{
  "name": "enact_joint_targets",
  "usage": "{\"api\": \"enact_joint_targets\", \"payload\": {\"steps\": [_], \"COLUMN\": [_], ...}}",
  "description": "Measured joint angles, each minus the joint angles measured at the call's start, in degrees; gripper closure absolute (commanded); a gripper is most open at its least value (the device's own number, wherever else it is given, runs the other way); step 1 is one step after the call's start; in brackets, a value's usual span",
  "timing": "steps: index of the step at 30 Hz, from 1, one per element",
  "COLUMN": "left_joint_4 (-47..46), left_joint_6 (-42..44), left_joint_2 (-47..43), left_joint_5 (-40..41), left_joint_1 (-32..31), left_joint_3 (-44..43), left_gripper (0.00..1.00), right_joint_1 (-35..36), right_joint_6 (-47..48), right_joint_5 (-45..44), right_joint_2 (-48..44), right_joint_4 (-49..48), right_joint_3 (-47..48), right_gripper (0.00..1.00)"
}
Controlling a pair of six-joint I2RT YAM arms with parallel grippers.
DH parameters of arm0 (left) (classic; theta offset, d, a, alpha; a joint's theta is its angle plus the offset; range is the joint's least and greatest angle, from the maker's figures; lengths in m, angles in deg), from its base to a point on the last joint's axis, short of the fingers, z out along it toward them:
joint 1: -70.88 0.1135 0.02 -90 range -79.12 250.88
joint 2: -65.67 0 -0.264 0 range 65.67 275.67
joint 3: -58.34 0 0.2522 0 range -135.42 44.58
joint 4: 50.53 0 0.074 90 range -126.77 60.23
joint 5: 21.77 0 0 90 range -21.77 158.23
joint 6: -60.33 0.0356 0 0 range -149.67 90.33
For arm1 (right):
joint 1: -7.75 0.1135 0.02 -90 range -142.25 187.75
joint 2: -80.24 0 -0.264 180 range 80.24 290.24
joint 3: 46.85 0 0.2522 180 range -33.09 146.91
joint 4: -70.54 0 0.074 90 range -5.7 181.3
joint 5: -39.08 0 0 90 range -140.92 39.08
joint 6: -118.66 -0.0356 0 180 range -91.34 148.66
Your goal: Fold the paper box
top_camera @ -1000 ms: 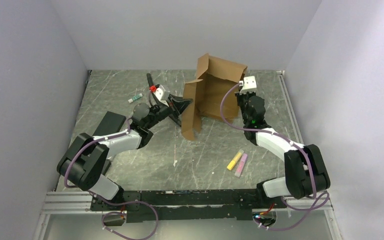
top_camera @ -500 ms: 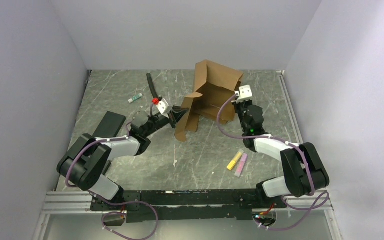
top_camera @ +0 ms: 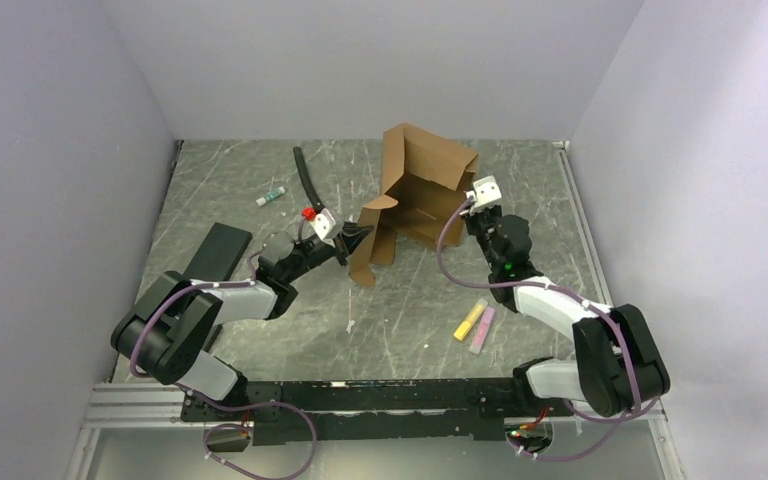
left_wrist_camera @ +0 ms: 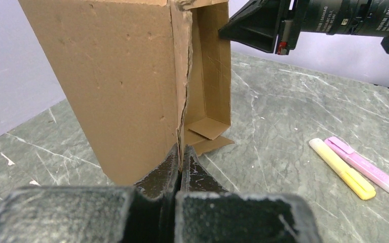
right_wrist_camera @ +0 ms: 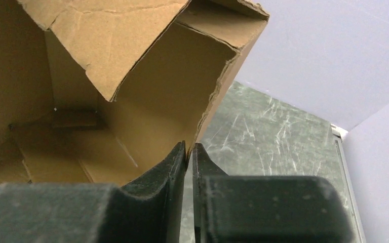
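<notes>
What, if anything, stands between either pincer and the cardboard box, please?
Nothing visible does. The left pincer is shut on the box's flap edge, the right pincer on its opposite wall edge; the two markers lie side by side, away from the box.

The paper box (top_camera: pixel 415 190) is made of plain brown corrugated cardboard, matt and fibrous, with rough, frayed edges. The table (top_camera: pixel 400 320) is surfaced in a grey-green marbled material, dull and streaked with pale scratches. The left gripper (left_wrist_camera: pixel 179 154) and right gripper (right_wrist_camera: pixel 189 151) are formed of black plastic with a grainy finish. The yellow highlighter (left_wrist_camera: pixel 342 169) and pink highlighter (left_wrist_camera: pixel 363 164) are of smooth, faintly glossy plastic.
</notes>
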Motion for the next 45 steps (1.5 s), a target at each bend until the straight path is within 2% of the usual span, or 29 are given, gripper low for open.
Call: {"api": "enact_joint_targets", "payload": {"steps": [6, 9, 14, 17, 22, 24, 27, 31, 36, 40, 45], "left_joint_4": [0.17, 0.81, 2.08, 2.73, 3.41, 3.61, 3.87, 4.48, 5.57, 6.38, 6.62], "left_joint_6": [0.83, 1.38, 2.36, 3.04, 3.43, 3.48, 3.54, 3.54, 3.52, 3.5, 3.32], "left_joint_2": [0.0, -0.22, -0.76, -0.92, -1.36, -1.46, -1.49, -1.92, -2.54, -2.91, -3.04], "left_joint_5": [0.02, 0.02, 0.07, 0.09, 0.26, 0.26, 0.26, 0.26, 0.24, 0.22, 0.07], "left_joint_1": [0.0, 0.0, 0.0, 0.0, 0.0, 0.0, 0.0, 0.0, 0.0, 0.0, 0.0], "left_joint_3": [0.33, 0.39, 0.39, 0.39, 0.39, 0.39, 0.39, 0.39, 0.39, 0.39, 0.37], "left_gripper": [1.0, 1.0, 1.0, 1.0, 1.0, 1.0, 1.0, 1.0, 1.0, 1.0, 1.0], "right_joint_1": [0.02, -0.48, -1.97, -2.91, -5.88, -7.37, -8.96, -10.64, -13.05, -13.27, -13.16], "right_joint_6": [0.17, 0.33, 0.9, 2.05, 5.66, 8.59, 14.62, 23.23, 31.28, 29.88, 22.58], "right_joint_5": [1.75, 3.39, 7.63, 10.45, 16.98, 20.7, 26.43, 34.84, 43.52, 47.65, 48.78], "right_joint_2": [-3.39, -4.96, -6.43, -7.58, -10.36, -11.41, -12.33, -12.63, -12.07, -9.7, -2.45], "right_joint_4": [5.4, 9.01, 20.17, 26.49, 38.56, 45.2, 56.78, 71.47, 88.37, 94.2, 94.25], "right_joint_3": [-0.17, 0.17, 4.35, 7.13, 10.78, 12.85, 17.27, 24.0, 35.63, 46.25, 59.08], "right_gripper": [0.7, 0.66, 0.56, 0.47, 0.25, 0.14, 0.07, 0.01, 0.0, 0.0, 0.0]}}
